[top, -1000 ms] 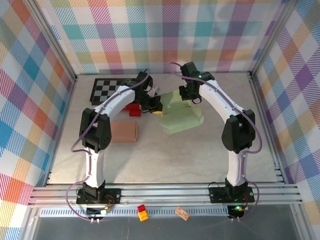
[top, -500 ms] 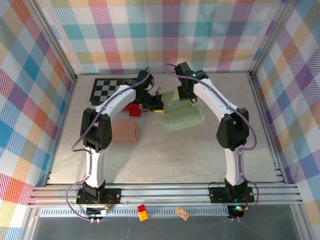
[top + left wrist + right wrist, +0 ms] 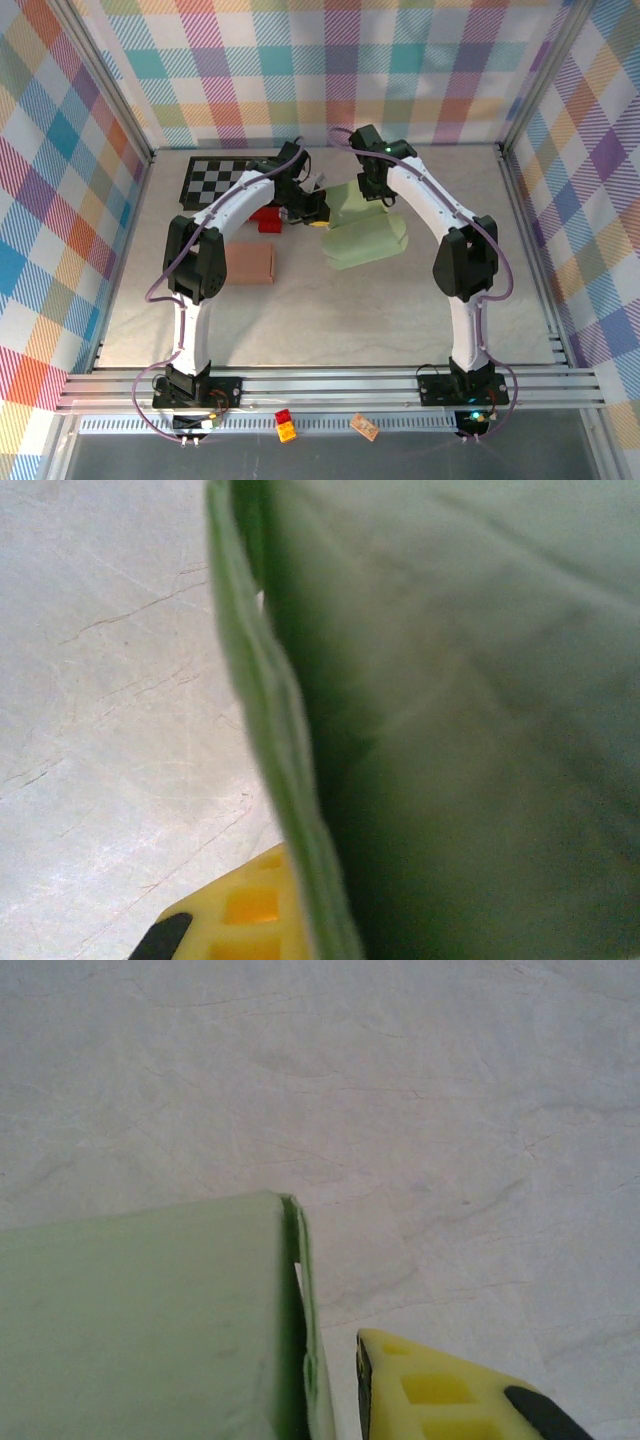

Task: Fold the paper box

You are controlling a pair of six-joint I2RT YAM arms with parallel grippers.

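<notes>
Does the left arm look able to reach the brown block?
Probably yes: the brown block lies uncovered beside the arm, but the left gripper seems shut on the green paper box and must let go first.

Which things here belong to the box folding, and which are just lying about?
Part of the job:
- green box

Lying about:
- checkerboard
- red block
- tan block
- red-and-yellow block, at the near rail
- brown piece, at the near rail
</notes>
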